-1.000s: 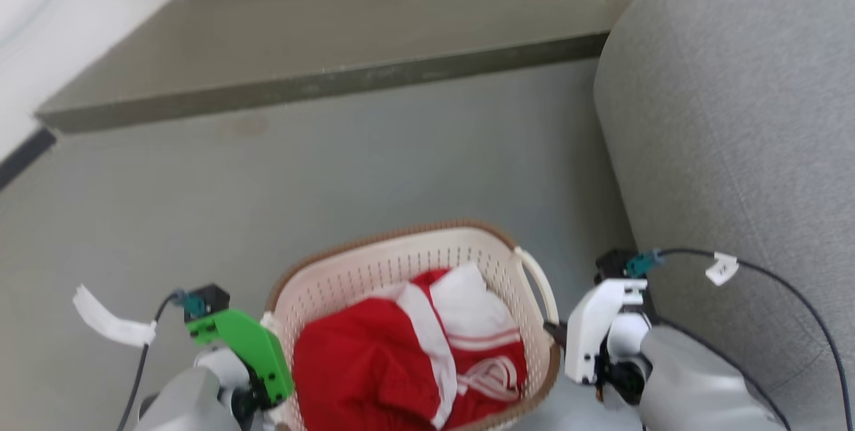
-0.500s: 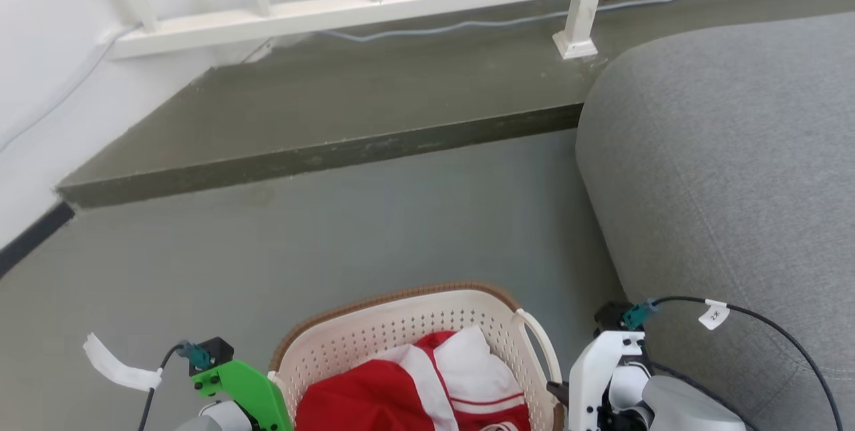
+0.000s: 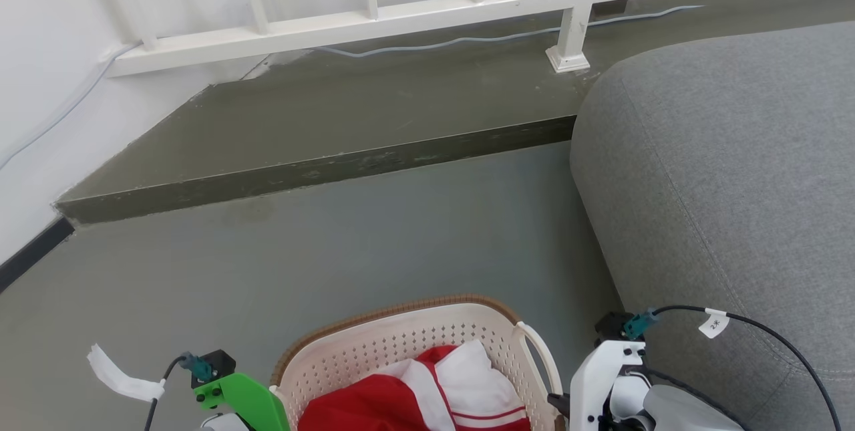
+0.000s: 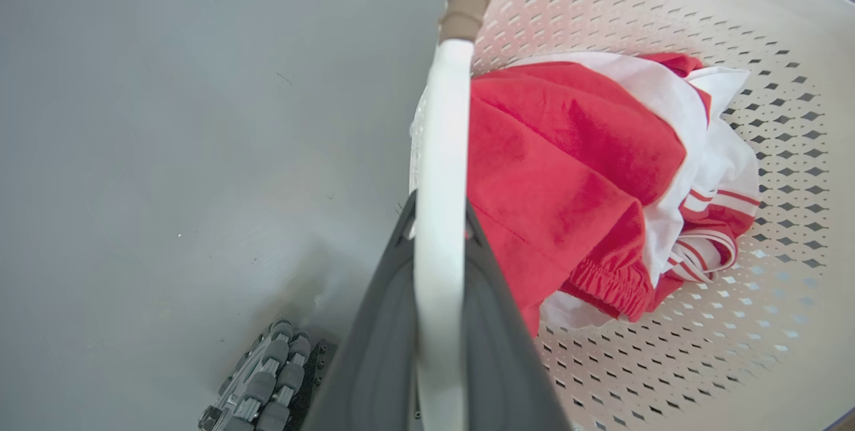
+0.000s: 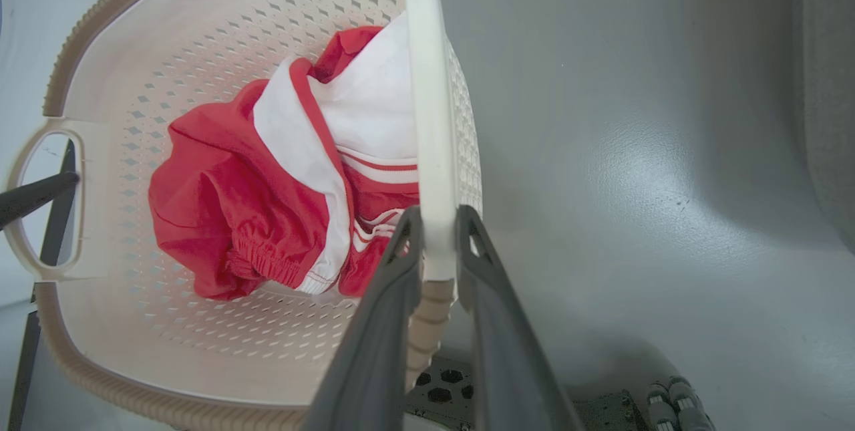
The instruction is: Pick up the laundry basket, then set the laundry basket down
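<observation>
The left pincer (image 4: 439, 214) and right pincer (image 5: 437, 217) pinch opposite white handles (image 4: 437, 117) of the cream perforated plastic laundry basket (image 3: 394, 344) (red-and-white clothes (image 4: 568, 170) inside), presumably so it lifts level.

This looks like a living area in a home. A big grey fabric sofa (image 3: 721, 170) takes up the right side of the head view. The floor (image 3: 374, 230) is smooth and grey, and a raised dark step (image 3: 334, 117) crosses the middle of the frame from left to right. Along the top runs a white railing (image 3: 427, 13) with upright bars, with a pale cable (image 3: 467, 39) lying on the step below it. A white wall (image 3: 40, 30) with a black skirting strip (image 3: 27, 254) stands at the left. At the bottom centre a laundry basket (image 3: 374, 351) holds red and white clothes (image 3: 467, 384).
</observation>
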